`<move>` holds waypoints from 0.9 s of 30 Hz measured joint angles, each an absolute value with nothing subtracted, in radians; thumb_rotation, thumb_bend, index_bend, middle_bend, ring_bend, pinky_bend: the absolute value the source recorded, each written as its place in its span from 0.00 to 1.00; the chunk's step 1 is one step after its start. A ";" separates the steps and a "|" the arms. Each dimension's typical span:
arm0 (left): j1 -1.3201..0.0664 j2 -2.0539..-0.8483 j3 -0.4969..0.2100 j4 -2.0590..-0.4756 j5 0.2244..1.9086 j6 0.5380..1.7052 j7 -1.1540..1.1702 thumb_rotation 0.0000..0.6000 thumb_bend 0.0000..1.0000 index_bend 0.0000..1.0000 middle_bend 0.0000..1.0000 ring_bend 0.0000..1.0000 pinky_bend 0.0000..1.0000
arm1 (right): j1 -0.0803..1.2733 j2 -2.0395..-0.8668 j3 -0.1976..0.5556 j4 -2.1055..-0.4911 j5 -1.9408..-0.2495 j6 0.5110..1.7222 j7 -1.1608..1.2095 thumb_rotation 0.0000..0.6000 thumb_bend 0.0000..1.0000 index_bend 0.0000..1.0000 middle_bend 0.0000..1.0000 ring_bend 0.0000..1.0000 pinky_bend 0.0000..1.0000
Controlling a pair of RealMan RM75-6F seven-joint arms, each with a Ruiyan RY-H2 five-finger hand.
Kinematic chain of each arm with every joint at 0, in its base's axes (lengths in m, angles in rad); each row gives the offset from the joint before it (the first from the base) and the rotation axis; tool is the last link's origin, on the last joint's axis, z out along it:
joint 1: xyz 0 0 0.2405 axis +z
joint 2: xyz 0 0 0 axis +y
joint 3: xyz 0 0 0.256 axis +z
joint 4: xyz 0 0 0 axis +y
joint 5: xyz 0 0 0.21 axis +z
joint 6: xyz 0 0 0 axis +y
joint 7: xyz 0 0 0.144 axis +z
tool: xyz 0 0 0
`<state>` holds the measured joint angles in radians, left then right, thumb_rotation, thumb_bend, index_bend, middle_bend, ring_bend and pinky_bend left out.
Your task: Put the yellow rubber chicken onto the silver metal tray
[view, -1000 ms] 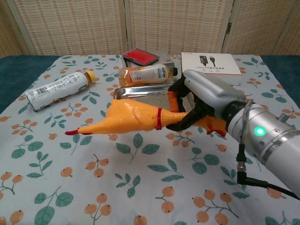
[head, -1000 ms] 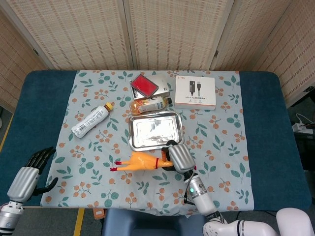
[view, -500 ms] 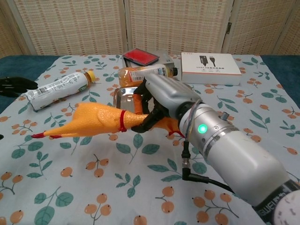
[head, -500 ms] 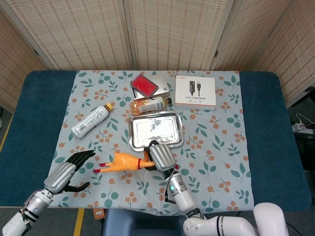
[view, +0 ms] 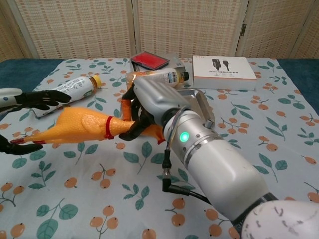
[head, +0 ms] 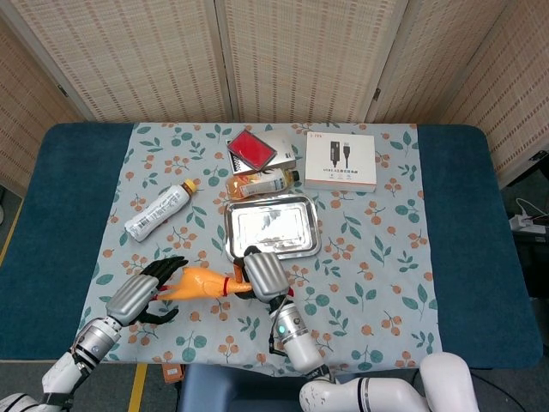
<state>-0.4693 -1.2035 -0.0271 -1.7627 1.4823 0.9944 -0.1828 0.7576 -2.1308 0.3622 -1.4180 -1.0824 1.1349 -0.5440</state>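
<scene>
Right hand point(view: 149, 107) grasps the rubber chicken point(view: 82, 125) at its neck end, holding it above the cloth, near-left of the tray point(head: 271, 228); left hand point(head: 144, 288) is released, fingers spread around the chicken's foot end without clearly gripping. Risk: the soft foot end catches the left fingers point(view: 42, 98) when carried to the tray. It could also flop over the rim.

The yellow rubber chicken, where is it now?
In the head view, the yellow rubber chicken is held by the right hand, near the silver metal tray's front left corner, its far end at the left hand.
</scene>
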 measured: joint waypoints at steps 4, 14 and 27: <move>-0.482 -1.225 -0.034 -1.751 1.456 0.980 -0.170 1.00 0.32 0.00 0.00 0.00 0.06 | 0.769 -2.148 0.369 -1.419 -1.069 1.142 -0.560 1.00 0.17 0.96 0.78 0.88 1.00; -0.509 -1.264 -0.050 -1.723 1.386 0.945 -0.145 1.00 0.32 0.00 0.00 0.00 0.06 | 0.788 -2.168 0.374 -1.438 -1.053 1.158 -0.594 1.00 0.17 0.96 0.78 0.88 1.00; -0.539 -1.296 -0.054 -1.708 1.341 0.900 -0.102 1.00 0.48 0.39 0.27 0.27 0.50 | 0.795 -2.184 0.368 -1.433 -1.043 1.177 -0.613 1.00 0.17 0.96 0.78 0.88 1.00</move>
<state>-0.5385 -1.2961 -0.0537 -1.7075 1.3413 0.9001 -0.1015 0.7954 -2.1838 0.3684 -1.4332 -1.0431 1.1771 -0.6127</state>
